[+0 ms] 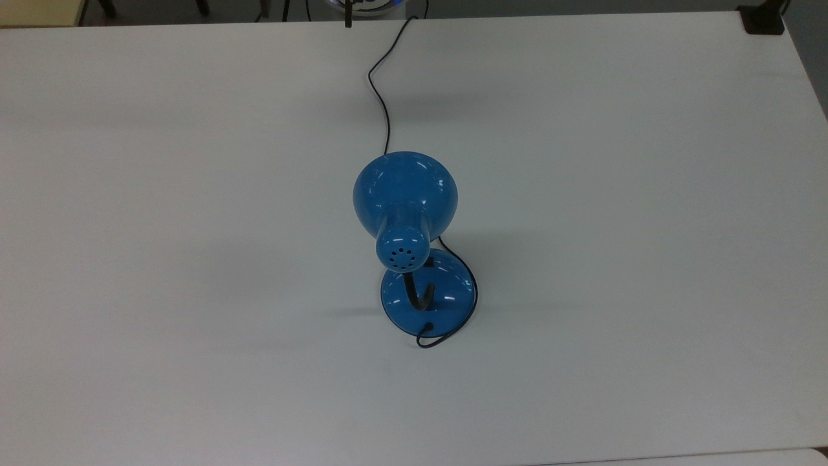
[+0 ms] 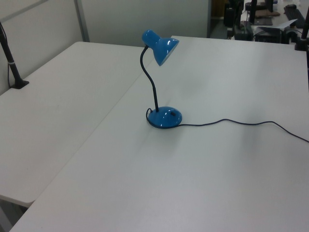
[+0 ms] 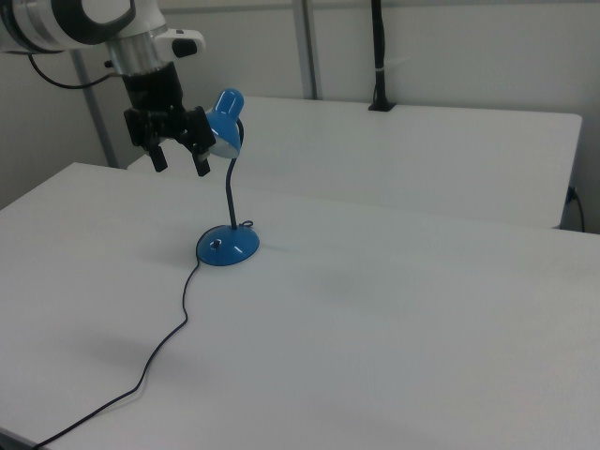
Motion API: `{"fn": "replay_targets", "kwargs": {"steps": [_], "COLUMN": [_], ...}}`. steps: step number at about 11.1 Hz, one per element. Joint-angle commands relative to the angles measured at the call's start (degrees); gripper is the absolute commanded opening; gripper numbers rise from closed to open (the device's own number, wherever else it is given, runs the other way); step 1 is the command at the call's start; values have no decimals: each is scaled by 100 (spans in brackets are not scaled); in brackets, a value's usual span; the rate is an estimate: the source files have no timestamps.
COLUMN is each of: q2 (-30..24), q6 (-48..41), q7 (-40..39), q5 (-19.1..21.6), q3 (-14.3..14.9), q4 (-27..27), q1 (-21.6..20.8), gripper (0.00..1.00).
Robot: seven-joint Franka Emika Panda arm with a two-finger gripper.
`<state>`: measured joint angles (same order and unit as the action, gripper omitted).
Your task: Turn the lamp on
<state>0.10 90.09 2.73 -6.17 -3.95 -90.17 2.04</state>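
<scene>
I see two white desks: the near desk (image 2: 203, 183), a second desk (image 2: 53, 111) butted alongside. Black clamped pole (image 2: 10, 60) on second desk; cluttered benches (image 2: 265, 24) behind.

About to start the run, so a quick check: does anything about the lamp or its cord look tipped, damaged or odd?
Nothing stands out. The lamp stands upright on the table, its cord trailing loosely across the surface. The gripper hangs open above the table.
</scene>
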Motion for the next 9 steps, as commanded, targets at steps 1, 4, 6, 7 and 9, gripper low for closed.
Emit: {"fn": "replay_targets", "kwargs": {"steps": [1,4,6,7,9], "q2": [17,17,17,25,25], "q6": [70,61,61,70,70], "q7": [-245,-658,-703,-703,-703], "q5": [116,266,266,274,274], "q3": [-9,17,17,17,17], "q4": [35,35,35,35,35], "q1": [16,42,51,51,51], "gripper": [68,0,0,0,0]}}
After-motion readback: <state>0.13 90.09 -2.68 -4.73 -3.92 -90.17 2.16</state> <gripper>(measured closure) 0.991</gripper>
